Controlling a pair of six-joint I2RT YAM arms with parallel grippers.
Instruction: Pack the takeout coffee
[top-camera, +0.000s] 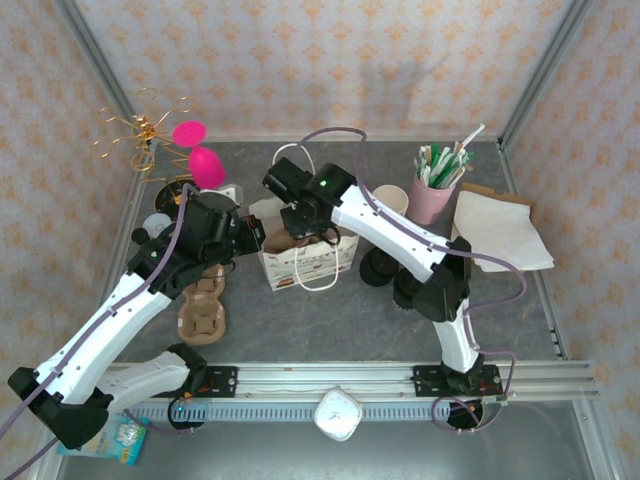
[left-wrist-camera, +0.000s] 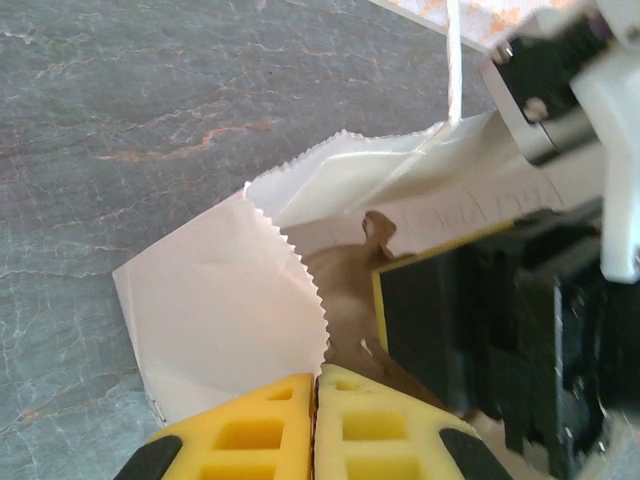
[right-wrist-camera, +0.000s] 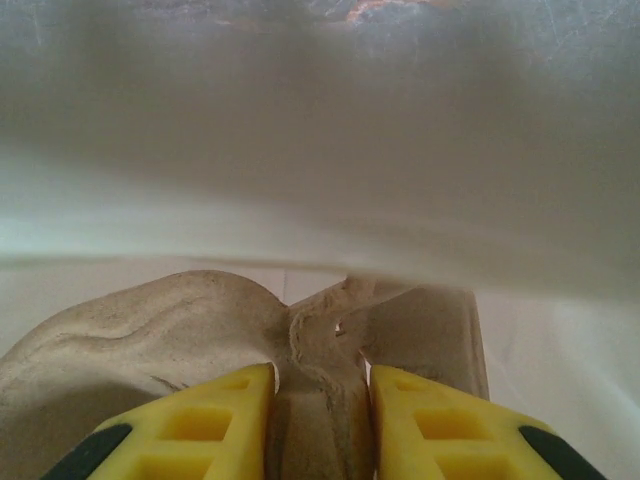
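A white paper bag (top-camera: 312, 262) with string handles stands open at mid-table. My left gripper (top-camera: 258, 232) is shut on the bag's serrated left rim (left-wrist-camera: 290, 262), its yellow fingers (left-wrist-camera: 250, 430) pressed together on the paper. My right gripper (top-camera: 300, 225) reaches down into the bag. Its fingers (right-wrist-camera: 200, 430) are part open around the centre ridge of a brown pulp cup carrier (right-wrist-camera: 320, 380), which lies inside the bag (right-wrist-camera: 320, 130). The same carrier (left-wrist-camera: 345, 290) shows through the bag's mouth in the left wrist view. The takeout coffee is hidden from view.
A second pulp carrier (top-camera: 203, 310) lies left of the bag. In front of the right arm are black lids (top-camera: 383, 265); behind it are cream cups (top-camera: 392, 200), a pink cup of stirrers (top-camera: 435, 190) and flat paper bags (top-camera: 500, 232). A gold stand with pink eggs (top-camera: 195, 150) stands at back left.
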